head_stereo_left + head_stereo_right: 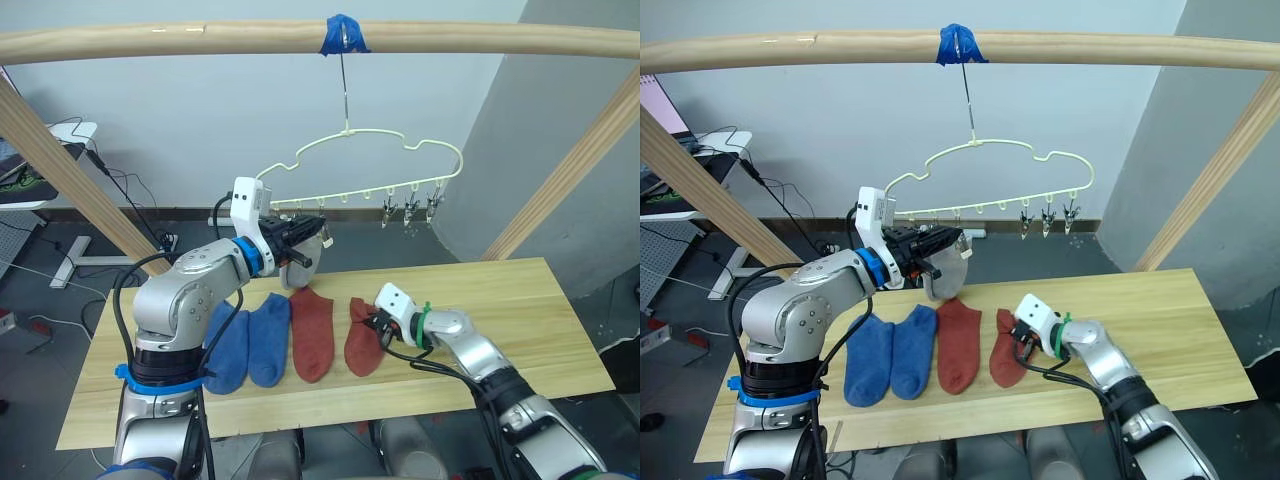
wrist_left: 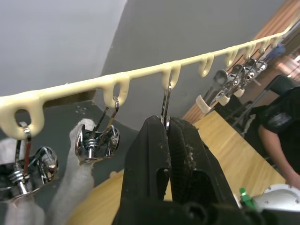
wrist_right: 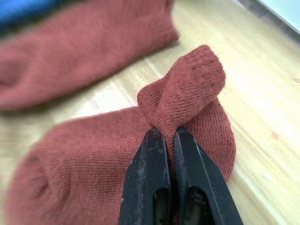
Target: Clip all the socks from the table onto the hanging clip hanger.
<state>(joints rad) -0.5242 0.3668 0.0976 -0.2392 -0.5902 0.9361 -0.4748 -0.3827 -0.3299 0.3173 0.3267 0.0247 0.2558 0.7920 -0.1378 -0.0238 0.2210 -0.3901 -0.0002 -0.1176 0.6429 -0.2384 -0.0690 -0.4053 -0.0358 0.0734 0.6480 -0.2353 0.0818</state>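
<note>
Down on the table (image 1: pixel 520 300), right gripper (image 3: pixel 165 133) pinching a raised fold of the rightmost red sock (image 3: pixel 117 154) (second red sock (image 1: pixel 311 330) just beside, two blue socks (image 1: pixel 248 345) further left). Up at the cream clip hanger (image 1: pixel 370 160), left gripper (image 2: pixel 168 126) clamped on a metal clip (image 2: pixel 166 101), grey sock (image 2: pixel 77 164) hanging from a neighbouring clip.

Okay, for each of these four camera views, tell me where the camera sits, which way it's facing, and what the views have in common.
Left eye: on the head, looking forward and down at the table, hanger and both arms.
Right eye: same head, same scene, slightly shifted.
Left wrist: looks along the left gripper, shut on a clip under the hanger.
Right wrist: looks along the right gripper, pinching the red sock.
Shared: that sock and hanger show in the eye views too.
</note>
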